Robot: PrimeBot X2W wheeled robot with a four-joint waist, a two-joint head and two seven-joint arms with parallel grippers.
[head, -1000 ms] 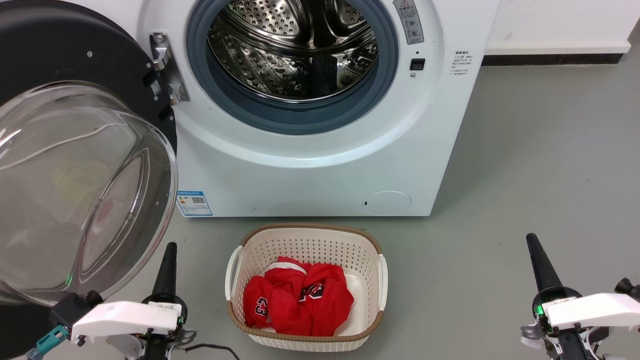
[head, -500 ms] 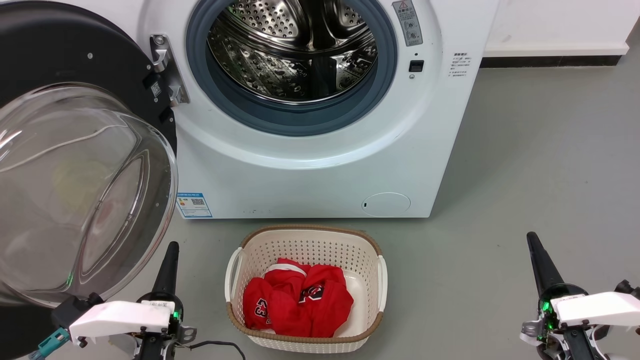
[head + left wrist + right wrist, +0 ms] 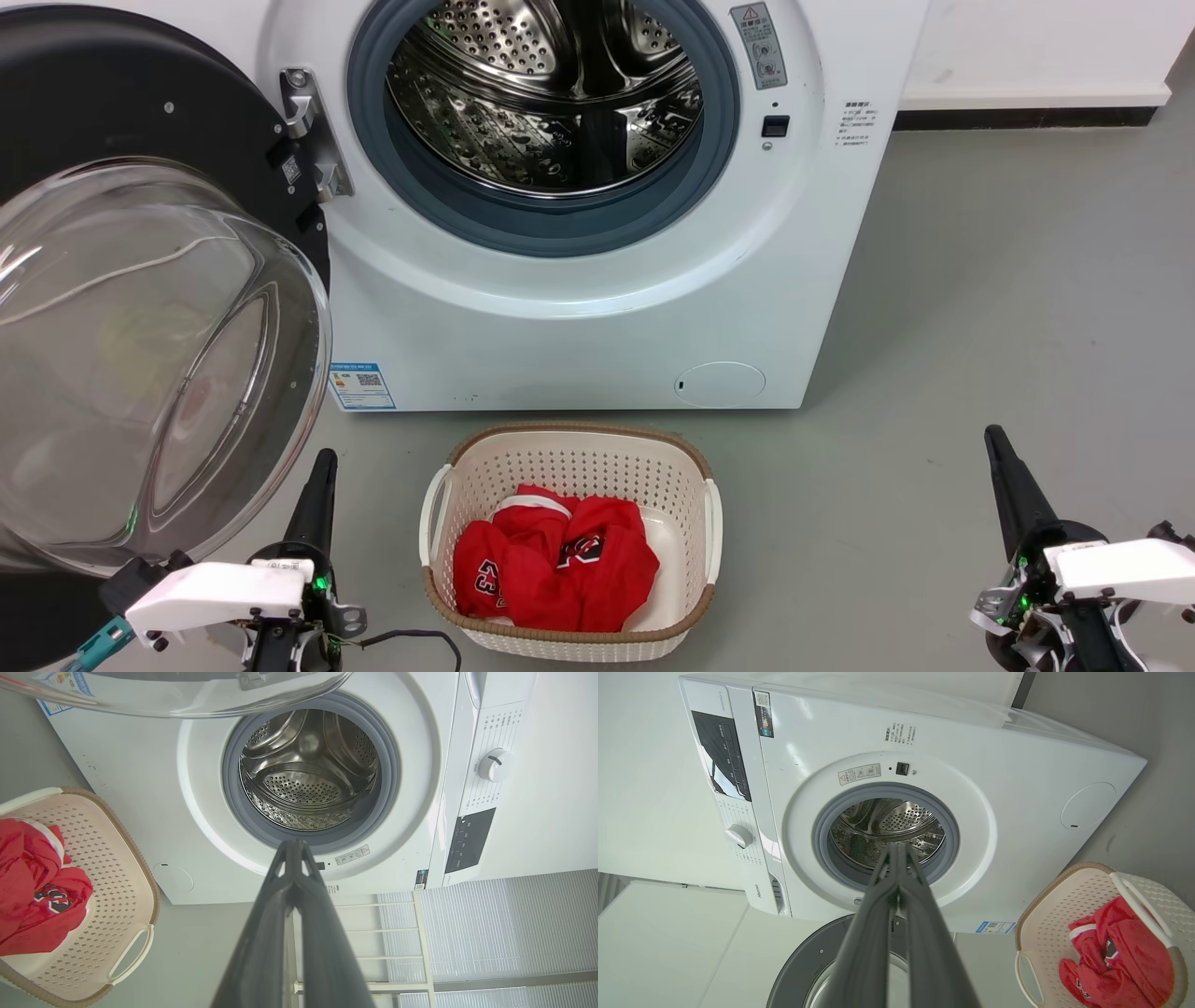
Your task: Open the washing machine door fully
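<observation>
We see the door (image 3: 140, 327) swung wide to the left of the drum (image 3: 551, 84), so we judge the task done. The left gripper (image 3: 320, 471) and right gripper (image 3: 997, 448) sit low, both clenched on nothing.

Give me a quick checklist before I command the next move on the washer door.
1. Check drum mouth is uncovered: ok; the washing machine door stands swung out to the robot's left.
2. Check door is at its hinge limit: cannot tell.
3. Check left gripper is free: ok; shut, holding nothing, just beside the door's glass bowl.
4. Check right gripper is free: ok; shut, empty, over bare floor.
5. Check basket is apart from the door: ok; it sits on the floor before the machine, red clothing inside.
</observation>
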